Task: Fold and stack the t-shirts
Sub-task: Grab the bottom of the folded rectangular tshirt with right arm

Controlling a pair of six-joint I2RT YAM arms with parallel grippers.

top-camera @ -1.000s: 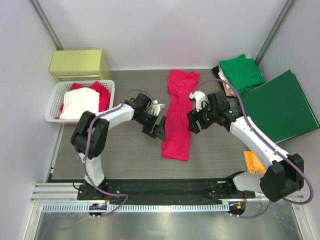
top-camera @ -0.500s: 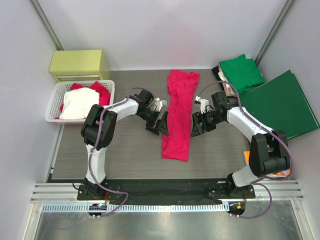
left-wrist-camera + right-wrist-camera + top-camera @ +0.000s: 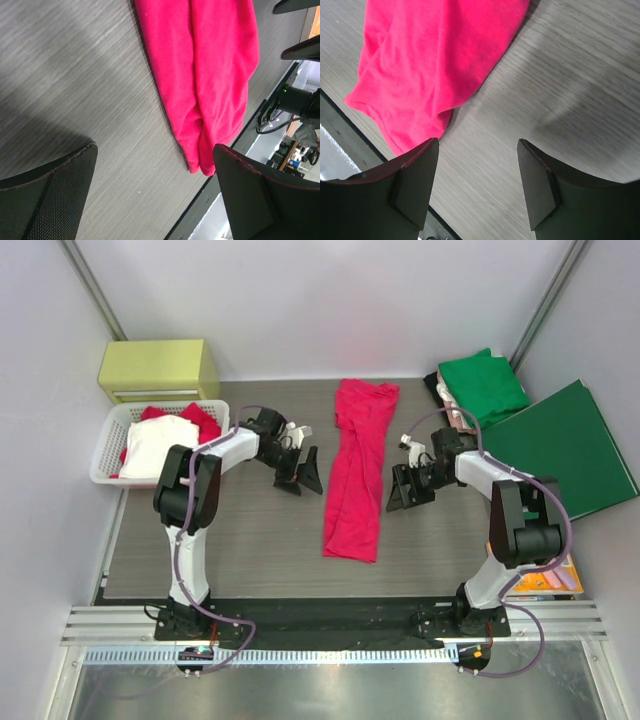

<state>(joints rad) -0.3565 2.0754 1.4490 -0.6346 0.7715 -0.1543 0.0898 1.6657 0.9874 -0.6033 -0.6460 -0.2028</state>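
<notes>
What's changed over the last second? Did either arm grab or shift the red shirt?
Both arms backed away from it. The left gripper drew left and slightly toward the back, and the right gripper drew right. Each now stands clear of the red shirt, open and empty. Nothing was grabbed. The red shirt lies in the same long folded strip. The green shirt, folder and basket stayed put.

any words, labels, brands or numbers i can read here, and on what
None can be read in any view.
Orange item at the near right: any print is too small to tell.
Red t-shirt, green folder, yellow-green box: no text shows.
</notes>
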